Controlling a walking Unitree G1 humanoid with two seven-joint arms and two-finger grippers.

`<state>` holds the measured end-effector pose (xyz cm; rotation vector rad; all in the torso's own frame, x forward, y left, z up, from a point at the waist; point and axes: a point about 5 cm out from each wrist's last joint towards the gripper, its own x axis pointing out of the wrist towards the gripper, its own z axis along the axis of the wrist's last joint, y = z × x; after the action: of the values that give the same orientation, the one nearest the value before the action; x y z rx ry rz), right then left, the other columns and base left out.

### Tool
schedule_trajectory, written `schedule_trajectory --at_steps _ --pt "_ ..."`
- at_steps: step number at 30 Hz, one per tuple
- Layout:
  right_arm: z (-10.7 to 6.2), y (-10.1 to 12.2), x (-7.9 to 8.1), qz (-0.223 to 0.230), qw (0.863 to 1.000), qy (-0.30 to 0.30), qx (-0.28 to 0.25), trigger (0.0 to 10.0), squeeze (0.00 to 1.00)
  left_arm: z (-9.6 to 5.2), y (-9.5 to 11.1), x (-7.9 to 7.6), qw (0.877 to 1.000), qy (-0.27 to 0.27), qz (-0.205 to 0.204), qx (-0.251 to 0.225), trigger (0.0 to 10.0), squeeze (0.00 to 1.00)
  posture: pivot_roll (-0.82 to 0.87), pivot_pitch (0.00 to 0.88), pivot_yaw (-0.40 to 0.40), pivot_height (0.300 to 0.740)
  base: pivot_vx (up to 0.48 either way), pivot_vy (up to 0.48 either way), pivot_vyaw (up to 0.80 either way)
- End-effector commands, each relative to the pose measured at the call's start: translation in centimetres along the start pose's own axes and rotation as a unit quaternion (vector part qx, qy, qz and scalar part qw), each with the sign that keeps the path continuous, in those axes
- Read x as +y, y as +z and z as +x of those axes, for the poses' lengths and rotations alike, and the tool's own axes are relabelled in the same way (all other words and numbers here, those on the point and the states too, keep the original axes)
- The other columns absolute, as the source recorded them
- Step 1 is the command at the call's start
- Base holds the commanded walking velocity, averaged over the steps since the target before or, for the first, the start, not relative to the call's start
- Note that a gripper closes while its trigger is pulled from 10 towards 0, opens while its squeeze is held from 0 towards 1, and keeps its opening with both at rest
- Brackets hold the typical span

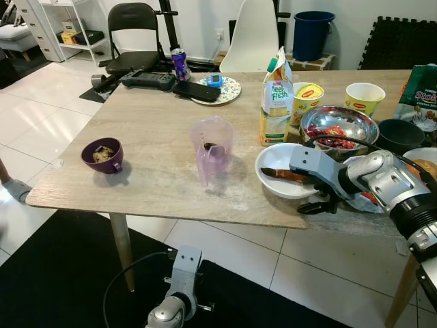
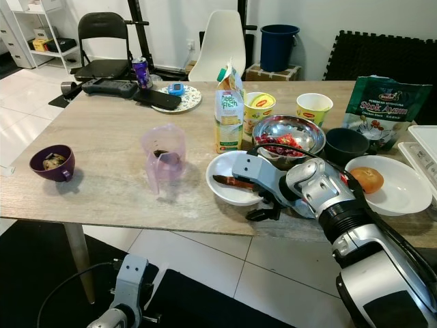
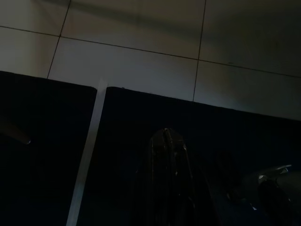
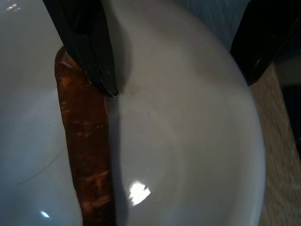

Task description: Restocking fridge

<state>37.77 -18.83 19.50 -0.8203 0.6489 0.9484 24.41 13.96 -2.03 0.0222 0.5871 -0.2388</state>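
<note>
Right wrist view showed the right gripper (image 4: 181, 61) with jaws wide open over a bowl (image 4: 197, 155), one finger touching a sausage (image 4: 87, 150).

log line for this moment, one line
right gripper: open over white bowl | sausage: in bowl, not gripped | left gripper: idle, near floor

My right arm reaches fwd and inward, forearm bent across the body; right gripper (image 4: 178, 70) has jaws spread wide, one finger (image 4: 89, 47) low, tips angled down; left arm hangs idle, left gripper (image 1: 179, 298) pointing at floor.
</note>
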Motion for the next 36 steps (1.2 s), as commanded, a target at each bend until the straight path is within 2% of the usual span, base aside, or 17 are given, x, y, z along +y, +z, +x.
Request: schedule_trajectory --at_steps 1,9,10,12,13,14,36 --pt "-0.2 -1.0 0.0 0.012 1.0 0.006 0.021 10.0 0.0 -0.2 -1.0 0.0 1.0 0.003 -0.008 0.021 10.0 0.0 -0.08 0.099 0.029 0.74 0.0 0.0 0.0" --pt "-0.7 -0.4 0.0 -0.009 0.999 0.029 0.012 10.0 0.0 -0.1 -0.9 0.0 1.0 0.003 -0.01 0.018 10.0 0.0 -0.08 0.096 0.027 0.74 0.0 0.0 0.0" --pt "-0.8 -0.2 0.0 -0.011 0.999 0.032 0.011 8.9 0.0 -0.1 -0.9 0.0 1.0 0.003 -0.01 0.017 10.0 0.0 -0.08 0.096 0.027 0.74 0.0 0.0 0.0" --pt "-0.8 -0.1 0.0 -0.012 0.999 0.034 0.01 8.9 0.0 -0.1 -0.9 0.0 1.0 0.003 -0.01 0.017 10.0 0.0 -0.08 0.096 0.027 0.74 0.0 0.0 0.0" --pt "-0.8 0.0 0.0 -0.012 0.999 0.035 0.009 2.9 0.0 -0.1 -0.9 0.0 1.0 0.003 -0.011 0.017 10.0 0.0 -0.08 0.096 0.027 0.74 0.0 0.0 0.0" --pt "-0.8 0.0 0.1 -0.012 0.999 0.037 0.009 0.0 0.0 -0.1 -0.9 0.0 1.0 0.004 -0.011 0.017 10.0 0.0 -0.08 0.096 0.027 0.74 0.0 0.0 0.0" --pt "-0.6 0.0 0.5 -0.008 0.999 0.045 -0.001 0.0 0.0 -0.2 -0.9 0.2 1.0 0.007 -0.01 0.019 10.0 0.0 -0.08 0.1 0.029 0.74 0.0 0.0 0.0"
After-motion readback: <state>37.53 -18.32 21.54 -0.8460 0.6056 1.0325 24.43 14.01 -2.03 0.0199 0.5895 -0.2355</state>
